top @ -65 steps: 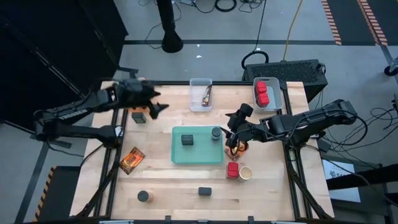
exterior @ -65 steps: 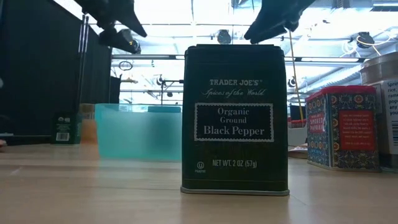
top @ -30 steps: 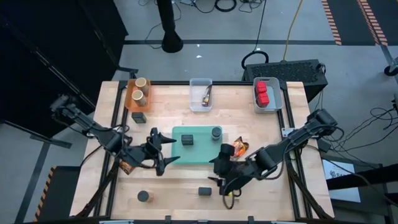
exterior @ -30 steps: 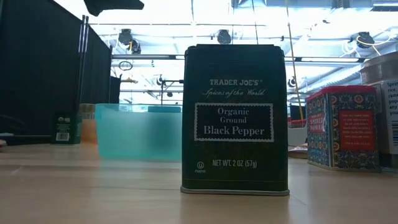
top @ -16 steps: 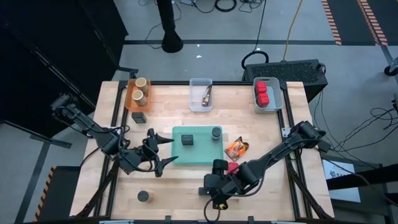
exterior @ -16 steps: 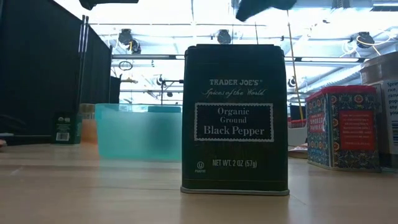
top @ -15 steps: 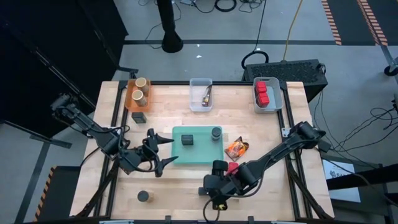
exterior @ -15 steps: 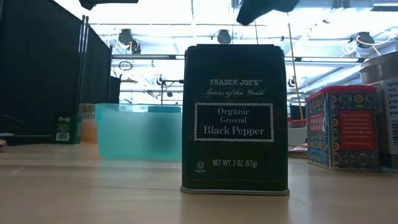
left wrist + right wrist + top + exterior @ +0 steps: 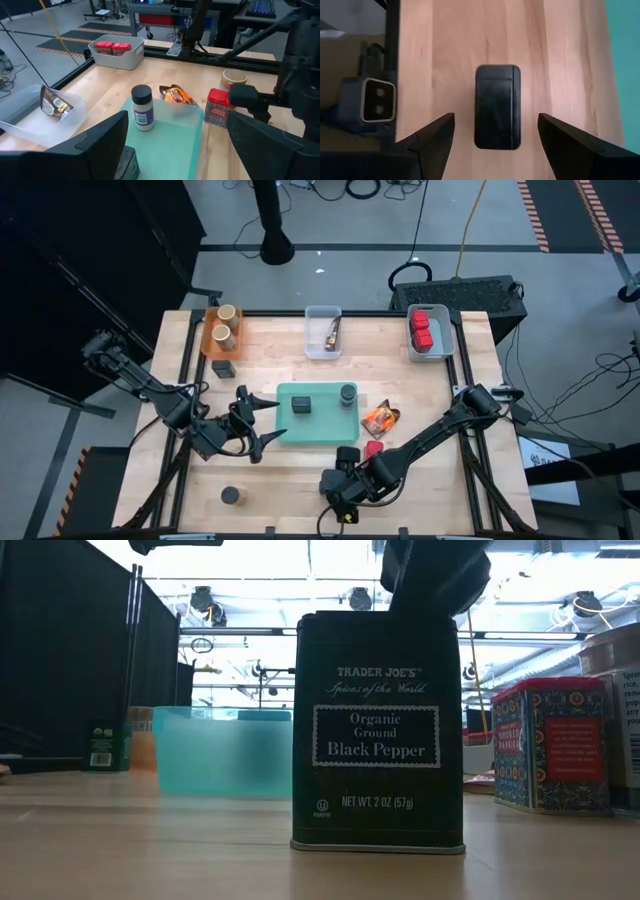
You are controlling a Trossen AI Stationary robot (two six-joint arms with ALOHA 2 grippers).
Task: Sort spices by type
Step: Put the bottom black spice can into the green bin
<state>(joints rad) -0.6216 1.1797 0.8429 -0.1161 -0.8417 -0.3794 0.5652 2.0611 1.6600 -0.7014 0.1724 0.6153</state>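
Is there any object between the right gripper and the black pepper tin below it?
Nothing visible. The open right gripper hangs directly above the black pepper tin, whose top shows unobstructed between the fingers, with bare table around it.

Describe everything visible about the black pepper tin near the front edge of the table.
The black pepper tin is a dark, rectangular metal-looking container with rounded corners, standing upright on the wooden table. Its front reads Trader Joe's Organic Ground Black Pepper in pale lettering. From above, its flat dark lid looks closed. It stands alone on bare wood, apart from the red tin beside it. The right claw hovers open directly over it, fingers either side, not touching.
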